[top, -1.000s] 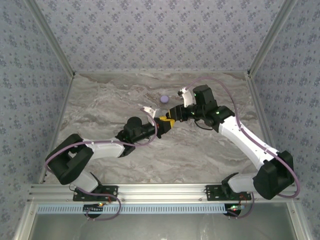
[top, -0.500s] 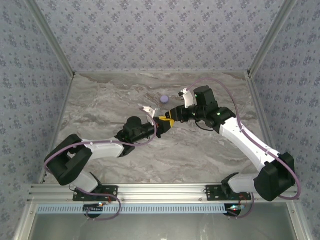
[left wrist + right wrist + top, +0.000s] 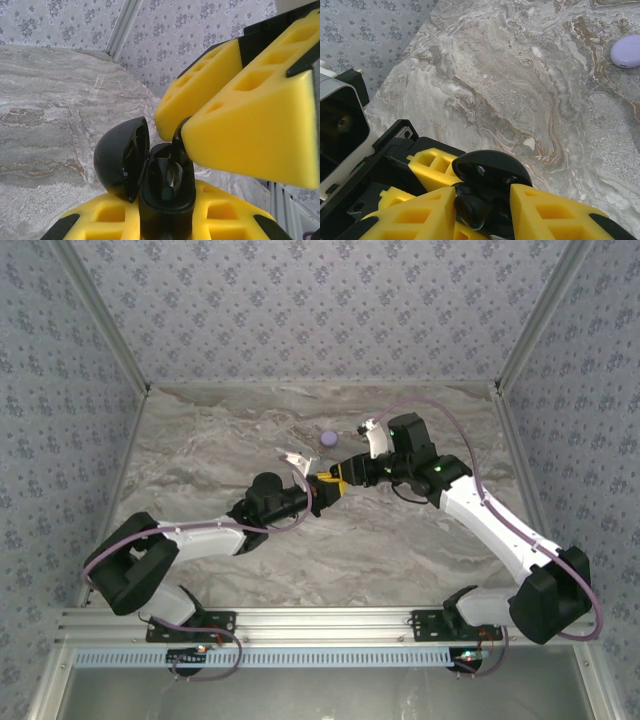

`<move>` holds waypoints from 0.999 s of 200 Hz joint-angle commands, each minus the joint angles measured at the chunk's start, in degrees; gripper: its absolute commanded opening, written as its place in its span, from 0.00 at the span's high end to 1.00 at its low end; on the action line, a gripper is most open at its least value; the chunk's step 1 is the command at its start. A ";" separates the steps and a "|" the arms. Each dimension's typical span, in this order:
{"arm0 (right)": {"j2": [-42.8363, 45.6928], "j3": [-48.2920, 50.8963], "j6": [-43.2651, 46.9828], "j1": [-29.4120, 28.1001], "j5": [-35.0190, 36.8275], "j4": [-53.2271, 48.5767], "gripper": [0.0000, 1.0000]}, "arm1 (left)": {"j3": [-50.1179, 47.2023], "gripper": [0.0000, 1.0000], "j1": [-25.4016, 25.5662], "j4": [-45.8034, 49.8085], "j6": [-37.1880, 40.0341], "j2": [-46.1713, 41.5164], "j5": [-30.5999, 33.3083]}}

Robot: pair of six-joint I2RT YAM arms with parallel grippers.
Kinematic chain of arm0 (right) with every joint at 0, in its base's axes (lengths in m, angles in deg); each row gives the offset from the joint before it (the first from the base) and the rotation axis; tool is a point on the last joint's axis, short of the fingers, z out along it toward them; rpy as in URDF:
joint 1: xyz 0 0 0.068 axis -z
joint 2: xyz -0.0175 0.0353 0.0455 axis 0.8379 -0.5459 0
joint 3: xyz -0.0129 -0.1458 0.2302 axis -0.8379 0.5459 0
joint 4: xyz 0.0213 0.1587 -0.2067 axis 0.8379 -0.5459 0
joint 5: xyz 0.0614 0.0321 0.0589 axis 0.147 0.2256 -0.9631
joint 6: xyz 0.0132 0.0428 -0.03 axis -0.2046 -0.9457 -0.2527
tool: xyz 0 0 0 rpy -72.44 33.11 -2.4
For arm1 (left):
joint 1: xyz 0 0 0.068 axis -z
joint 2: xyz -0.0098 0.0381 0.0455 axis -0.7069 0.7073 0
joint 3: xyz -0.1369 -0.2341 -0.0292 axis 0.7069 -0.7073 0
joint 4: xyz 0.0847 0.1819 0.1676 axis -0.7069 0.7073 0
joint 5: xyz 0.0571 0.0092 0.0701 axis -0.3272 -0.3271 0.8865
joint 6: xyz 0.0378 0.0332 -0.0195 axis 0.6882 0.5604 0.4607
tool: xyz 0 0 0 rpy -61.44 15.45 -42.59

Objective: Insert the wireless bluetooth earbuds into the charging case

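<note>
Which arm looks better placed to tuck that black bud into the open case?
Probably right. The right gripper has the bud between its fingers right at the case's open mouth; the left gripper is clamped on the case, holding it up.

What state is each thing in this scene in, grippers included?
black charging case: lid open.
black earbud: at that case's opening.
lavender case: closed, on the table.
left gripper: shut on the black charging case.
right gripper: around the black earbud, grip unclear.
</note>
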 commanded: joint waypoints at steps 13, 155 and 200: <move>1.97 -0.48 1.58 -0.28 1.32 -2.47 0.62 | 1.98 0.93 0.34 0.57 2.50 -2.70 -0.14; 0.85 -2.84 3.29 -1.83 2.04 -5.01 0.65 | 2.59 0.93 1.23 4.75 6.11 -3.88 -0.75; 0.65 -3.44 3.12 -1.89 3.15 -5.62 0.60 | 2.67 0.93 1.21 5.49 6.50 -4.16 -0.24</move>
